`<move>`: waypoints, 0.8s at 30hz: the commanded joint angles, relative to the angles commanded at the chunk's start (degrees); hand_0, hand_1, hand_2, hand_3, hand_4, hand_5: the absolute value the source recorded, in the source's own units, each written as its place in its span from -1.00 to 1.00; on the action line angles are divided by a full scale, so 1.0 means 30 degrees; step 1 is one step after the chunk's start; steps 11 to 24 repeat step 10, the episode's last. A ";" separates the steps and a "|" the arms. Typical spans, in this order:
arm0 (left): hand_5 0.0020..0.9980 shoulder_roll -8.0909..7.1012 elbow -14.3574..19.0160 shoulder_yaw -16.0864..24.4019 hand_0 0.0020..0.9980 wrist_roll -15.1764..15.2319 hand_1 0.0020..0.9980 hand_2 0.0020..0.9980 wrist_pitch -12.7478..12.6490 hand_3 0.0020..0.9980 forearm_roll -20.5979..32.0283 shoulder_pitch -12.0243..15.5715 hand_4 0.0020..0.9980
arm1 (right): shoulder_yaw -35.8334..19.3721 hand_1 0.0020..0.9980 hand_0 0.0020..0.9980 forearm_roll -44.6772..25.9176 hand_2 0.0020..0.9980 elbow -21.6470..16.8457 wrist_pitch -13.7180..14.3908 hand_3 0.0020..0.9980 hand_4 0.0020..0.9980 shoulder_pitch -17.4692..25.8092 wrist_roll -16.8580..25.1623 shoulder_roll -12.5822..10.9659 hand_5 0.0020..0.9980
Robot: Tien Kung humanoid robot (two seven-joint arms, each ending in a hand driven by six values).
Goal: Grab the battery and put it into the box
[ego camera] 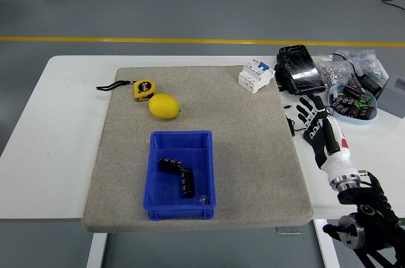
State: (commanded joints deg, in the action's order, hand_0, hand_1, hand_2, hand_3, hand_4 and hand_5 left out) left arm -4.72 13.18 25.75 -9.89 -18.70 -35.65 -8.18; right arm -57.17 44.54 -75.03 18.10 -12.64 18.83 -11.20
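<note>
At the right edge of the frame, over the bare white desk (63,122) beside the grey felt mat (253,154), the robot's right hand (319,125) is hovering with its black fingers (305,111) spread apart and gripping nothing, pointing toward the top of the picture. Just beyond those fingertips, toward the upper right, a pale blue bowl (370,114) is sitting with a heap of dark cylindrical batteries (350,104) in it, so the supply is lying up and to the right of the hand, close by; their long axes are pointing every which way and I cannot tell any single one apart well enough to name its direction. The blue plastic box (180,174) is lying well away to the lower left of the hand, in the lower middle of the frame, and it is already holding two black cylindrical batteries (178,172) meeting in an L, one lying roughly across and one running toward the near edge. The left arm is not showing at all, so the right hand is the only candidate, and the reach looks likely to go up-right first, then across leftward to the box.
</note>
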 joint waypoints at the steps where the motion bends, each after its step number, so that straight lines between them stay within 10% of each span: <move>1: 0.21 -0.0001 0.0001 -0.0004 0.10 -0.0001 0.16 0.26 0.0003 0.17 0.0002 0.0003 0.25 | 0.0005 0.87 1.00 0.0002 0.88 0.0001 0.0007 0.96 1.00 0.0001 -0.0005 0.0003 0.94; 24: 0.21 -0.0021 0.0003 -0.0029 0.10 0.0008 0.16 0.25 0.0012 0.17 0.0015 -0.0013 0.25 | 0.0058 0.87 1.00 0.0063 0.88 0.0014 0.0048 0.96 1.00 0.0013 -0.0068 0.0002 0.94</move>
